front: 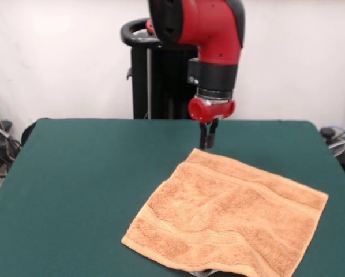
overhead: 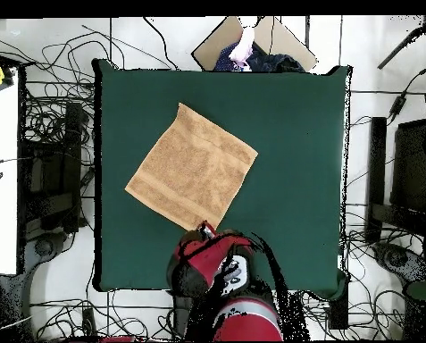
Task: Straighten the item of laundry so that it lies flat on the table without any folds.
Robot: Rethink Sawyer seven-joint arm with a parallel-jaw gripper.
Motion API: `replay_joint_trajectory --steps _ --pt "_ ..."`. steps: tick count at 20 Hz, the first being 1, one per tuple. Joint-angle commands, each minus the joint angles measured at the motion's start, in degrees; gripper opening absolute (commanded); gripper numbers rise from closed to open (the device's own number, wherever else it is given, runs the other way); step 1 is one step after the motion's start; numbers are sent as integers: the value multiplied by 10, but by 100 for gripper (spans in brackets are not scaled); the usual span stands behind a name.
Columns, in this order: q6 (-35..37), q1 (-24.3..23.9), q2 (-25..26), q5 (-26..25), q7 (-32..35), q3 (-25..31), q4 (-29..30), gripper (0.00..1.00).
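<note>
The orange-tan towel (front: 227, 222) (overhead: 191, 167) lies spread out as a diamond on the dark green table (front: 86, 184) (overhead: 296, 161). Its surface shows only shallow ripples, and border bands run near two opposite edges. My gripper (front: 207, 144) hangs straight down from the red arm, just over the towel's far corner. The jaws stand close together, shut, with no cloth seen between them. In the overhead view the arm's red head (overhead: 207, 259) covers the gripper, right at the towel's lower corner.
The black pedestal (front: 155, 75) stands behind the table. A cardboard box (overhead: 221, 40) with clothes in it shows at the table's top edge in the overhead view. Cables and equipment ring the table.
</note>
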Motion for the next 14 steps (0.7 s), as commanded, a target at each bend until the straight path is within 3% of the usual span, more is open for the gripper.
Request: replay_joint_trajectory --steps 1,14 --pt "-32 24 16 42 105 -26 -49 100" --pt "-66 49 36 73 97 -59 -58 100"
